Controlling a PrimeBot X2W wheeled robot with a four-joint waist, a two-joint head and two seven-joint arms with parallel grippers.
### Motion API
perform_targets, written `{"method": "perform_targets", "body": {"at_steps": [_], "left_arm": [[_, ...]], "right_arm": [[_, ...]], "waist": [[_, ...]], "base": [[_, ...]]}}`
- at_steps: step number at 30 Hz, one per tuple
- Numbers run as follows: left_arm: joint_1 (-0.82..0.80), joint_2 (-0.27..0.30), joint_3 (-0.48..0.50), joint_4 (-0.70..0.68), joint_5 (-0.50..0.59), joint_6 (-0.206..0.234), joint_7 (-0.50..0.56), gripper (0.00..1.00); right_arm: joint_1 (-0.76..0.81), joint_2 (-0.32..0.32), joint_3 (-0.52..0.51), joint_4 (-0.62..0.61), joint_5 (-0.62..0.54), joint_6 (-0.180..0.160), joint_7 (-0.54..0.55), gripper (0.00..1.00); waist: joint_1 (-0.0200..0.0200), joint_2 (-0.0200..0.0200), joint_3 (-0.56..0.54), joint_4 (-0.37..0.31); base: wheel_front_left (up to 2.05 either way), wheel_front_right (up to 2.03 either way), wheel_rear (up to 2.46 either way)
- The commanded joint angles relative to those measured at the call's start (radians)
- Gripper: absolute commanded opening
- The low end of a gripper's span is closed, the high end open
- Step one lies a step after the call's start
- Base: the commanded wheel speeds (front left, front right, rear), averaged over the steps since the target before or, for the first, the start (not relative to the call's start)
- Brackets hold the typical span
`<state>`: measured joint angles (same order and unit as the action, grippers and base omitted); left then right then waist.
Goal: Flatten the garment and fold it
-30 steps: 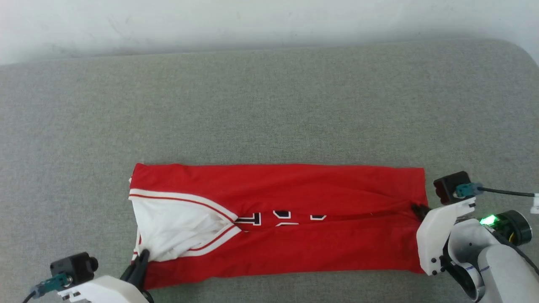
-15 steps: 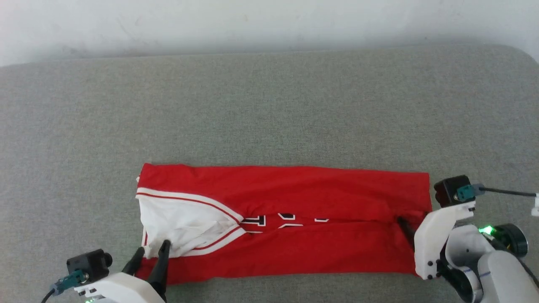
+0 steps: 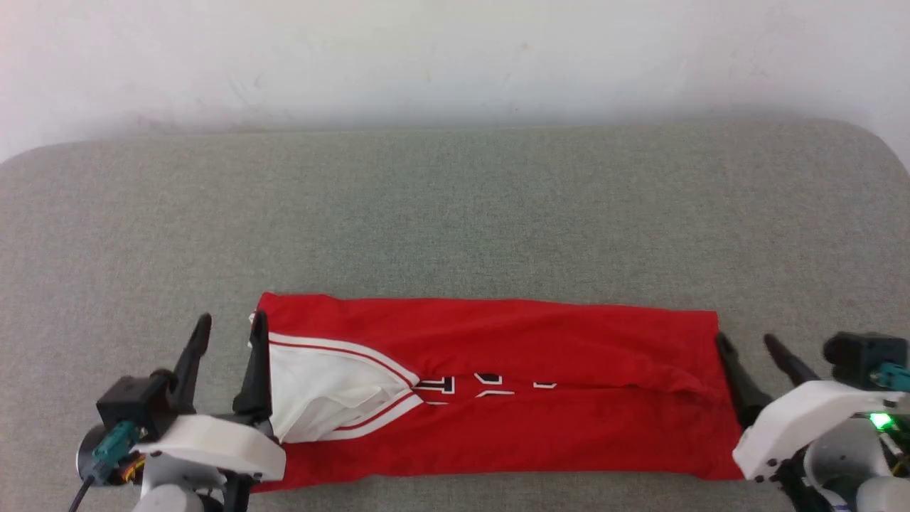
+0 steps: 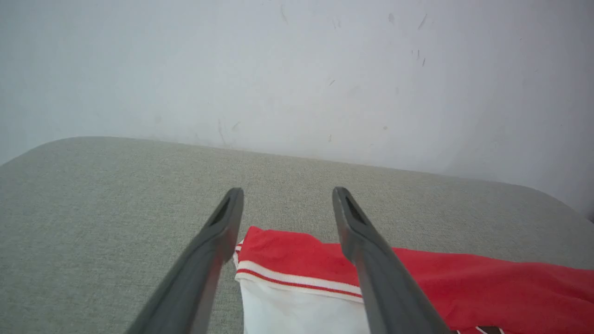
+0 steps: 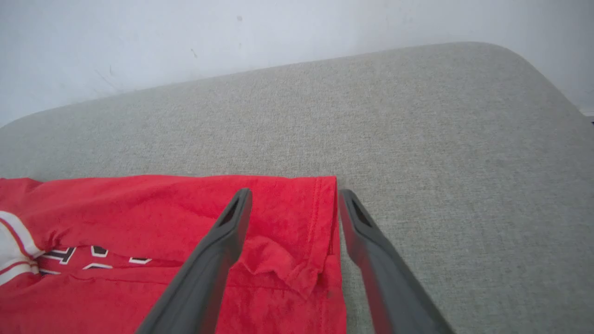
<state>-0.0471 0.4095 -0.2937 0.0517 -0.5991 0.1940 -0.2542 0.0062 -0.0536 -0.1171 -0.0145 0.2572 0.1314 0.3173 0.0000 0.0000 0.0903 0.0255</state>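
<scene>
A red garment (image 3: 554,427), folded into a long band with a white sleeve at its left end, lies flat across the near part of a grey table (image 3: 455,213). The left gripper (image 3: 232,320) is at its left end and the right gripper (image 3: 745,338) at its right end. Both have their jaws spread wide and hold nothing.

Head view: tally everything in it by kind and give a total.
Garment: 1, the red jersey
Tools: 2, left tool and right tool, both open
Padded grey surface: 1
Total: 4
</scene>
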Motion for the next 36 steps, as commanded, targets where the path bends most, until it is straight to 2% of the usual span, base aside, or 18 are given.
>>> {"method": "perform_targets", "body": {"at_steps": [1, 8, 14, 22, 30, 31, 32, 33, 34, 35, 36], "left_arm": [[-0.023, -0.010, 0.013, -0.005, 0.029, 0.004, -0.006, 1.00], [-0.074, -0.082, 0.100, 0.005, 0.159, -0.023, -0.007, 1.00], [-0.087, -0.128, 0.169, 0.034, 0.233, -0.051, -0.007, 1.00], [-0.082, -0.184, 0.244, 0.087, 0.304, -0.098, -0.007, 1.00], [-0.094, -0.219, 0.293, 0.123, 0.343, -0.145, -0.008, 1.00], [-0.096, -0.223, 0.299, 0.127, 0.347, -0.150, -0.008, 1.00], [-0.097, -0.227, 0.304, 0.132, 0.351, -0.155, -0.008, 1.00], [-0.099, -0.231, 0.309, 0.135, 0.354, -0.160, -0.008, 1.00], [-0.100, -0.234, 0.315, 0.139, 0.357, -0.165, -0.008, 1.00], [-0.101, -0.237, 0.320, 0.142, 0.361, -0.169, -0.008, 1.00], [-0.102, -0.240, 0.326, 0.145, 0.364, -0.173, -0.008, 1.00]], "right_arm": [[0.007, 0.003, -0.014, 0.003, 0.022, -0.001, -0.031, 1.00], [-0.046, 0.003, -0.063, 0.099, 0.066, -0.001, -0.146, 1.00], [-0.100, 0.003, -0.080, 0.239, 0.064, -0.001, -0.122, 1.00], [-0.192, 0.003, -0.052, 0.443, 0.039, -0.001, 0.037, 1.00], [-0.237, 0.003, 0.016, 0.534, 0.022, -0.001, 0.216, 1.00], [-0.237, 0.003, 0.023, 0.540, 0.021, -0.001, 0.241, 0.79], [-0.235, 0.003, 0.029, 0.542, 0.025, -0.001, 0.264, 0.44], [-0.233, 0.003, 0.035, 0.541, 0.032, -0.001, 0.283, 0.24], [-0.231, 0.003, 0.037, 0.535, 0.032, -0.001, 0.294, 0.08], [-0.230, 0.003, 0.034, 0.523, 0.024, -0.001, 0.292, 0.00], [-0.230, 0.003, 0.026, 0.510, 0.014, -0.001, 0.283, 0.00]], "waist": [[0.0000, 0.0000, -0.006, 0.000], [0.0000, 0.0000, -0.015, -0.010], [0.0000, 0.0000, -0.014, -0.016], [0.0000, 0.0000, -0.011, -0.022], [0.0000, 0.0000, -0.005, -0.022], [0.0000, 0.0000, -0.005, -0.022], [0.0000, 0.0000, -0.005, -0.021], [0.0000, 0.0000, -0.004, -0.021], [0.0000, 0.0000, -0.004, -0.021], [0.0000, 0.0000, -0.003, -0.022], [0.0000, 0.0000, -0.002, -0.023]], "base": [[0.00, 0.00, 0.00], [0.00, 0.00, 0.00], [0.00, 0.00, 0.00], [0.00, 0.00, 0.00], [0.00, 0.00, 0.00], [0.00, 0.00, 0.00], [0.00, 0.00, 0.00], [0.00, 0.00, 0.00], [0.00, 0.00, 0.00], [0.00, 0.00, 0.00], [0.00, 0.00, 0.00]]}}
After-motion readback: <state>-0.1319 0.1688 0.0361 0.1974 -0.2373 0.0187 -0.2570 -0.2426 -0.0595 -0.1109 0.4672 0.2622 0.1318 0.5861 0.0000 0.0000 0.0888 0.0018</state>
